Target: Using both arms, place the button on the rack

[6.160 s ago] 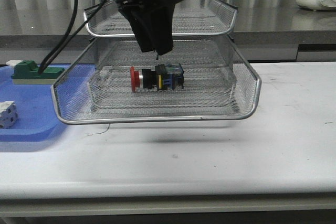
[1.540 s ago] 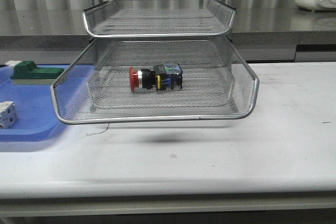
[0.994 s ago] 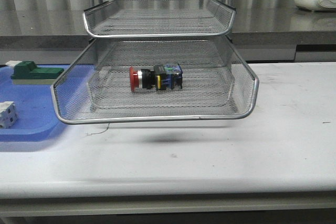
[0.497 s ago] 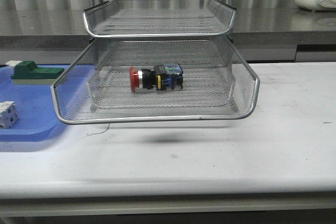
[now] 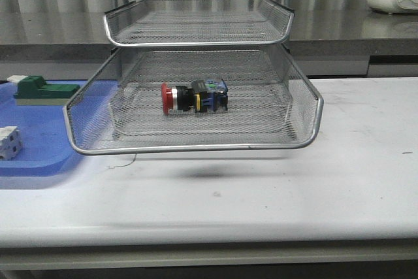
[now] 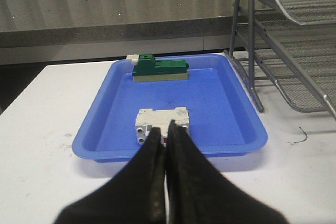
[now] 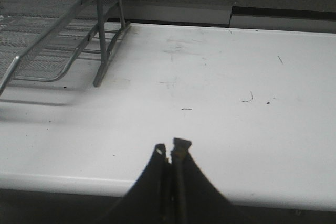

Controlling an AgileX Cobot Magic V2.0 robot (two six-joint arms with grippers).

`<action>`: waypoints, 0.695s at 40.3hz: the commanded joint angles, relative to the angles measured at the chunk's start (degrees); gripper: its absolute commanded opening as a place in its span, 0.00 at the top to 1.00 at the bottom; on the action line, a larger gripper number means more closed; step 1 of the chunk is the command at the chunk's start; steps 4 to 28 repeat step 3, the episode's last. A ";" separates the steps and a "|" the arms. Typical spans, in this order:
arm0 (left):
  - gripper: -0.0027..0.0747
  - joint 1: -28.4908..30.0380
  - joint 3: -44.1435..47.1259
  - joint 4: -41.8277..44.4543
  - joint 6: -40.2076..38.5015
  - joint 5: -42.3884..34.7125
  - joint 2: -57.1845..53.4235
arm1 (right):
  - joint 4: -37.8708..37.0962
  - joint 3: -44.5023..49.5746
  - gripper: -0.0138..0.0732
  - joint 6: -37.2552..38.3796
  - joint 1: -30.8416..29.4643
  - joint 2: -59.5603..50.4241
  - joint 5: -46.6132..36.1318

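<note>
The left gripper (image 6: 166,129) has its two black fingers pressed together with nothing between them, and the right gripper (image 7: 170,150) is likewise closed on nothing; neither arm shows in the front view. The button (image 5: 194,97) lies on its side in the lowest tier of the rack (image 5: 196,147), near the centre of the mesh floor, red cap pointing left and the blue-yellow end block pointing right. Nothing touches it but the mesh beneath. The tier above it holds nothing that can be seen. The rack stands on the white table (image 5: 326,187), with its front rim overhanging toward the near edge, and its upright posts rise at the far side. To the left of the rack, just beside its posts, sits a blue tray (image 6: 173,103) on the table. In the tray, a green-and-white block (image 6: 158,69) rests at the far side and a small white part (image 6: 160,121) lies nearer, apart from the block. The left gripper's tips overlap this white part in the left wrist view; they do not touch it. The right gripper hangs over bare table to the right of the rack. A grey counter (image 5: 339,27) runs behind the table.
</note>
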 commanded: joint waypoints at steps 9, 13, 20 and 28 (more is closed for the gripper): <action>0.99 0.08 0.48 -0.36 -0.57 -4.92 -1.26 | -0.32 -0.33 0.91 -0.19 -0.14 -0.96 -4.03; 0.99 0.08 0.48 -0.36 -0.57 -4.92 -1.26 | -0.32 -0.33 0.91 -0.19 -0.14 -0.96 -4.03; 0.99 0.08 0.48 -0.36 -0.57 -4.92 -1.26 | -0.32 -0.33 0.91 -0.19 -0.14 -0.96 -4.03; 0.99 0.08 0.48 -0.36 -0.57 -4.92 -1.26 | -0.32 -0.33 0.91 -0.19 -0.14 -0.96 -4.03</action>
